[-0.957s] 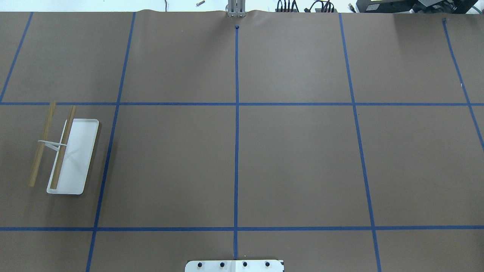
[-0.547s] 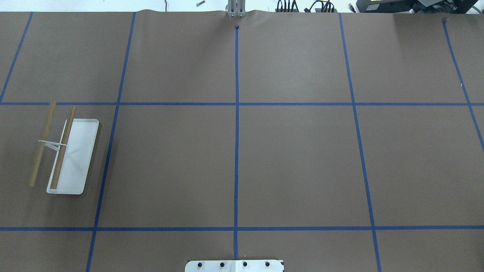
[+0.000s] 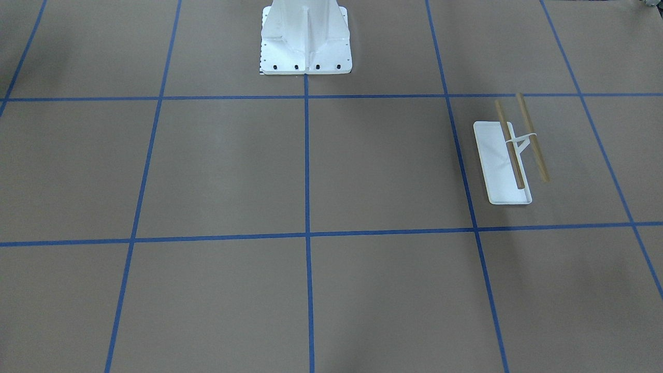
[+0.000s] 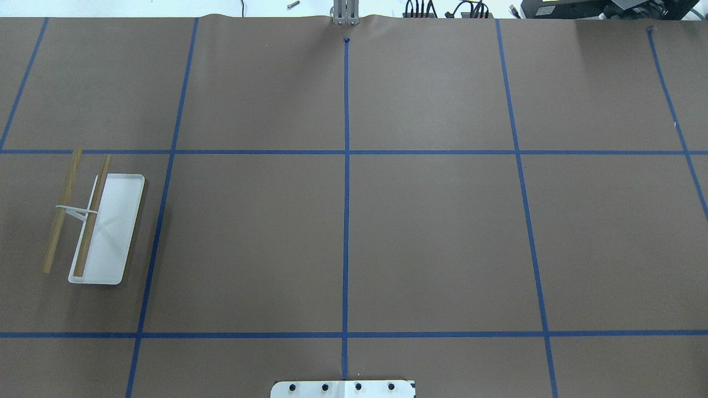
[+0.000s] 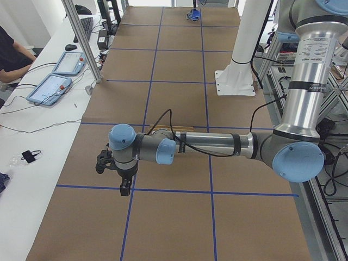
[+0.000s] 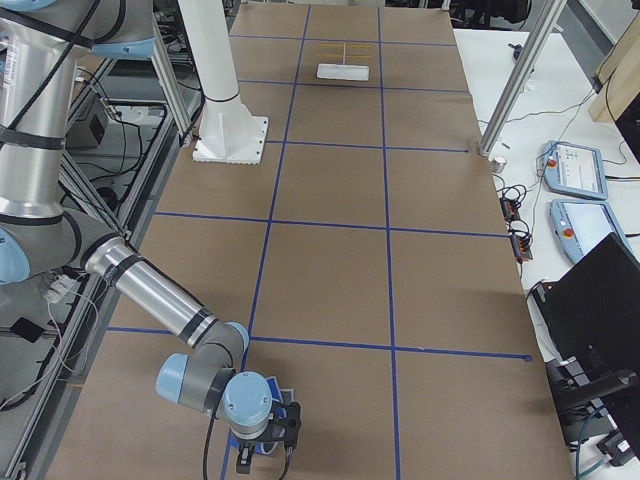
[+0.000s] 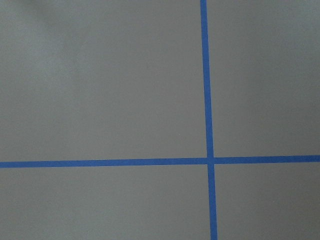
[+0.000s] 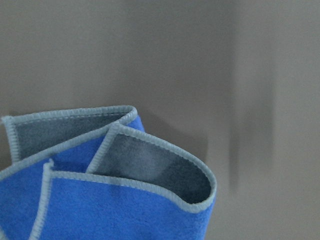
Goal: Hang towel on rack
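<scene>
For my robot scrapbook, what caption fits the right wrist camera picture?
Rumpled blue towel, pale stitched edges curling in folds, against the brown table.

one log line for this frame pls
stage: towel not yet hung | towel: bunched on table below right gripper | rack: bare, robot's left side | left gripper: over tape cross | jaws: cannot tell

Robotics lab: tape-gridded table point(image 4: 442, 249), teach pendants point(image 5: 50, 89), aluminium posts point(image 5: 82, 38), bolted robot pedestal point(image 3: 305, 41).

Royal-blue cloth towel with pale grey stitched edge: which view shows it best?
Right wrist-mounted: the towel is close, its folds and edging clear. Exterior left shows only a far blue speck; exterior right shows it partly hidden by the gripper; the other views show nothing.
</scene>
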You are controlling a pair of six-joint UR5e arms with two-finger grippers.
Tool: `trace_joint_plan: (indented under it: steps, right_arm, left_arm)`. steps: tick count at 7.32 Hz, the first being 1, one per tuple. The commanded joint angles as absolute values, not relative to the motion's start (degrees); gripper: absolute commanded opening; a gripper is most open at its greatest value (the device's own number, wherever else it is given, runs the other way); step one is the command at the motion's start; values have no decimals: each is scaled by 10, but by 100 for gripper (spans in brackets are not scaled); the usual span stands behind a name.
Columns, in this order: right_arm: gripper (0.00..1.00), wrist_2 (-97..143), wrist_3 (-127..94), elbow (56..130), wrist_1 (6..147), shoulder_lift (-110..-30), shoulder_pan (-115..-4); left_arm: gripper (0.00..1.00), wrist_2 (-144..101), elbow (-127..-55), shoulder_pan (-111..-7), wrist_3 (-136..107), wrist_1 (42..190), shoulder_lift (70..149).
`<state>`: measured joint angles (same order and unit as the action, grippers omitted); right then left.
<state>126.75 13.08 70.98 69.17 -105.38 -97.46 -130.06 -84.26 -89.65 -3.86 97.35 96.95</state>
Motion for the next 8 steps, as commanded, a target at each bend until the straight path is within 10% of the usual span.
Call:
trace_joint_plan:
  steps: [1, 8]
  right_arm:
    - [100, 1267, 132, 701, 693, -1050, -975]
    - [100, 1270, 158, 650, 689, -1033, -975]
  left_arm:
    - [99, -1302, -842, -896, -38, 974, 968]
    - [99, -1302, -842, -896, -36, 975, 962]
